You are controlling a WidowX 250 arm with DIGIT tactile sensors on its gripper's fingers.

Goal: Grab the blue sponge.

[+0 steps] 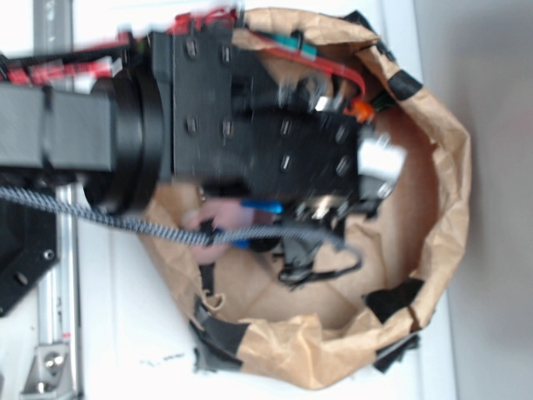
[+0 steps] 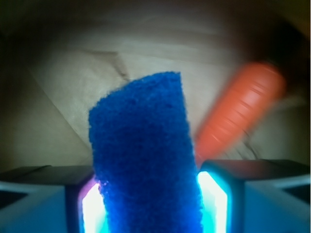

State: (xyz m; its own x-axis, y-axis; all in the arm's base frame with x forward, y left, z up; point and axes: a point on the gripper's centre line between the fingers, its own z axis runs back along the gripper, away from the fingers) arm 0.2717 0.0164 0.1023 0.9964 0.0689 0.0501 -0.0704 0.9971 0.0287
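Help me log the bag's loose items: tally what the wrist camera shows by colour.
Blue: 1, the blue sponge, sitting between the gripper fingers.
Orange: 1, the toy carrot, lying behind on the paper bag.
Total: 2

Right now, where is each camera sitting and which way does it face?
Exterior: sits above, looking down into the brown paper bag; the black arm fills the frame, hiding the pincer's tips.
Wrist: sits on the arm behind the pincer, looking forward at the blue sponge clamped between its fingers, toy carrot beyond.
Shared: the bag's paper floor; a blurry orange spot in the exterior view may be the carrot.
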